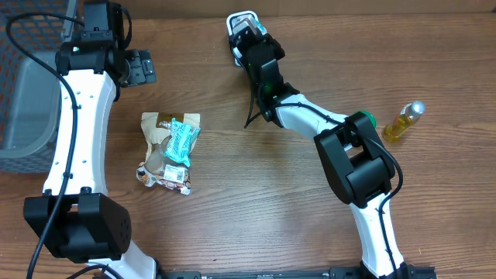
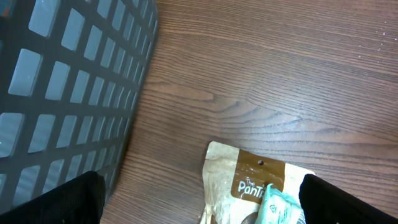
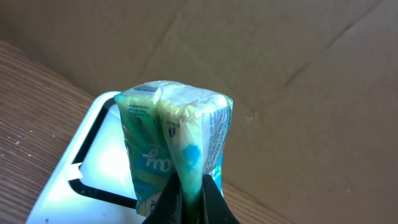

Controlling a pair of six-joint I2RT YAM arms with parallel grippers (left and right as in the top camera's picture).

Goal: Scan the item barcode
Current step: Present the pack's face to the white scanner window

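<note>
The right fingers (image 3: 210, 200) are clenched on a small soft packet (image 3: 177, 143), pinching its lower seam so that the film bunches into folds. The packet is crinkly plastic, white with green and blue print, puffed out above the pinch and squared off at the top. It stands upright right over the scanner (image 3: 56, 193), a flat white slab with rounded corners and a bright glowing window (whether the packet touches it cannot be told). From overhead, this pairing sits at the far edge of the counter (image 1: 256, 194), near its middle, with a plain, creased cardboard wall (image 3: 280, 74) behind it.

The left fingers (image 2: 348, 202) are released and spread wide, with dark tips at either lower corner of the left wrist view and between them, in view below, a brown pouch with a teal wrapper on the wood. They hang above the far left of the counter, just beside a grey plastic basket (image 1: 23, 101) whose wall is a grid of square holes.

Nearer the middle left lies that brown paper-look pouch (image 1: 155, 132), flat and wrinkled, with white lettering and a small hang hole at its top edge. The teal wrapper (image 1: 183, 143) lies slantwise on top of it. Well apart, at the right side, a small clear bottle (image 1: 403, 122) of yellow liquid with a pale cap lies tilted on the counter. The counter itself is brown wood grain, smooth and matte.
</note>
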